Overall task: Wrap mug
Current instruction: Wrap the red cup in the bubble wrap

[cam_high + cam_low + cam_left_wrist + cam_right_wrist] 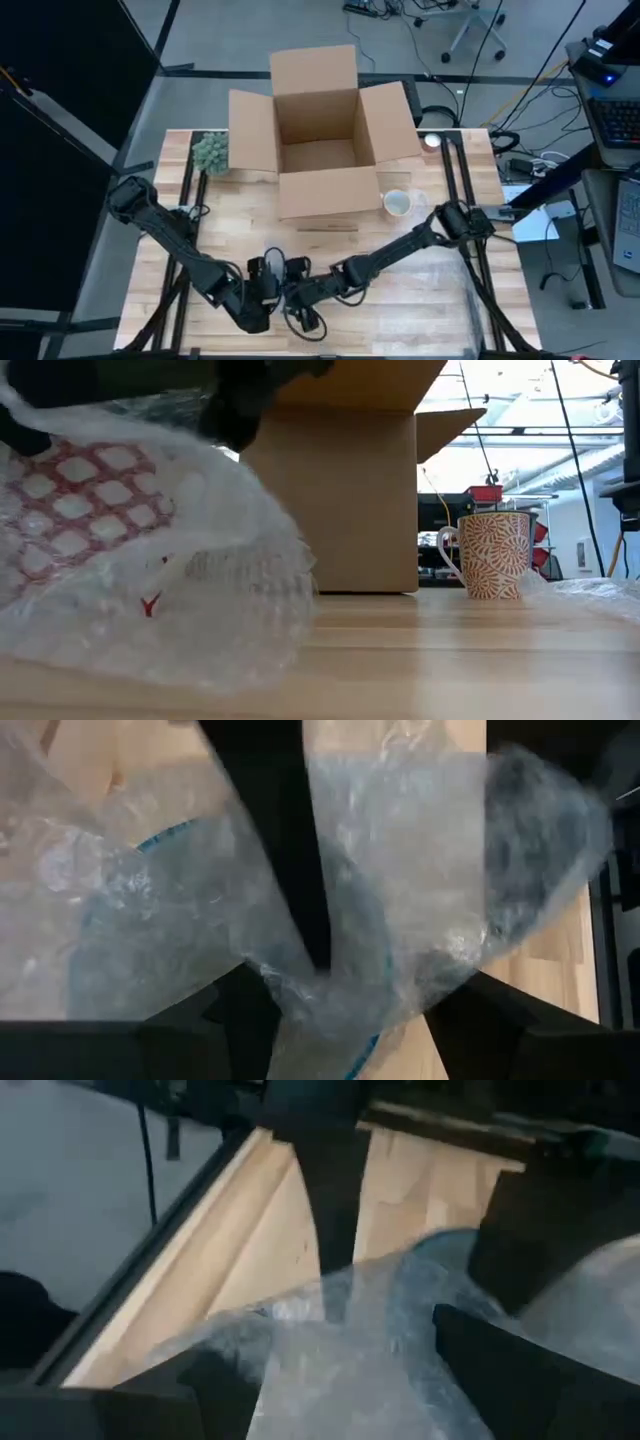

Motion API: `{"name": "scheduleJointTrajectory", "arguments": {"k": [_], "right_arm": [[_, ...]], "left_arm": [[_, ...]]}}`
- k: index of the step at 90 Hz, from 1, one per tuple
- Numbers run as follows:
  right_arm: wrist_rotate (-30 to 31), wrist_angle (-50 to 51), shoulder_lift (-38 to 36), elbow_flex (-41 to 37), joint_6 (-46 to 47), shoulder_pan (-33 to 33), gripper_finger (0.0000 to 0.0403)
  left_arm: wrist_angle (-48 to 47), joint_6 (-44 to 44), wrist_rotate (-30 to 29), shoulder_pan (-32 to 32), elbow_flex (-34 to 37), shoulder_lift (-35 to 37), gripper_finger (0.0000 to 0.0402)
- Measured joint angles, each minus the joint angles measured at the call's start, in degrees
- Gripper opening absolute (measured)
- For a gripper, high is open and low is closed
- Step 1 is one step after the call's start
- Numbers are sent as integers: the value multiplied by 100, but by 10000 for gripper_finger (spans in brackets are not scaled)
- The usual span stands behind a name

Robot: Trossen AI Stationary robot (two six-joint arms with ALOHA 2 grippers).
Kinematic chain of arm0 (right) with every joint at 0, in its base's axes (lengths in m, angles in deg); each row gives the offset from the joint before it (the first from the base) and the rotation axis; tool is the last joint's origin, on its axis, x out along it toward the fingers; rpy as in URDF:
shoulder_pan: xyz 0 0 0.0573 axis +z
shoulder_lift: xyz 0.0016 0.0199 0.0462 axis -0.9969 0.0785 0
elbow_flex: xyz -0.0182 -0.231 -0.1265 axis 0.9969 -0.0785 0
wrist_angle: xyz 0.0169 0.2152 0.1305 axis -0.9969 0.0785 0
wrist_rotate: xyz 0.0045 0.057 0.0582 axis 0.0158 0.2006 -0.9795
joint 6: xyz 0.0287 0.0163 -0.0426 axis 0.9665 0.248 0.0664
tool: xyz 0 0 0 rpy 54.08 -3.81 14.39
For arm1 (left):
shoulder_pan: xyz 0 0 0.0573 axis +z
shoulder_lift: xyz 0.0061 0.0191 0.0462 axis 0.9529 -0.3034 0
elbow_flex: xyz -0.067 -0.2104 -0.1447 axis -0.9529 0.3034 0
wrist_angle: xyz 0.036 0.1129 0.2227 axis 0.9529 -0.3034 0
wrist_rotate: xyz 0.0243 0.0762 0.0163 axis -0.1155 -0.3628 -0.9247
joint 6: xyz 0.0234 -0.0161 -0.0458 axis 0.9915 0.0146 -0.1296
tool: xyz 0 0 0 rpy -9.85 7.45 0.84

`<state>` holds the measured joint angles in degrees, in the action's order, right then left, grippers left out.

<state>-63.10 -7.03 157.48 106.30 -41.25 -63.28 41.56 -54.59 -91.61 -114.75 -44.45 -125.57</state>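
A mug with a red lattice pattern (85, 500) sits at the table's near middle, bundled in clear bubble wrap (200, 590). In the left wrist view its blue rim (150, 845) shows through the wrap. My left gripper (266, 288) and my right gripper (300, 292) meet over this bundle, each with wrap between its fingers. In each wrist view the other arm's dark finger stands in front of the wrap. A second mug with a leaf pattern (495, 555) stands upright on its base by the box. My left gripper has bunched bubble wrap (335, 995) between its two fingers, which come at it from above, over the mug's mouth. One layer or several, I cannot tell. The bundle's lower part lies on the table. My right gripper has a crumpled part of the wrap (350, 1370) between its fingers, near the table's front edge. The fingers slant down from the right. The wrap there looks slack and gathered.
An open cardboard box (320, 130) stands at the far middle, with the leaf mug (397, 203) at its right front corner. A small green plant (210, 152) is at the far left. More wrap trails across the boards on the right (590, 590).
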Motion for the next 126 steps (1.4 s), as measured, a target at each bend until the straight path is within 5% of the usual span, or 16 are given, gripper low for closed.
{"name": "scheduleJointTrajectory", "arguments": {"k": [47,70,101,126], "right_arm": [[109,93,86,114,-503,-22,263],[118,96,72,111,-564,-49,263],[157,13,75,100,-712,-53,263],[157,-3,78,100,-828,-40,263]], "left_arm": [[-400,-555,81,-37,-148,238,206],[-774,-588,647,9,-313,290,206],[-1022,-574,317,-11,-455,935,206],[-1598,-575,-703,15,-450,1463,206]]}}
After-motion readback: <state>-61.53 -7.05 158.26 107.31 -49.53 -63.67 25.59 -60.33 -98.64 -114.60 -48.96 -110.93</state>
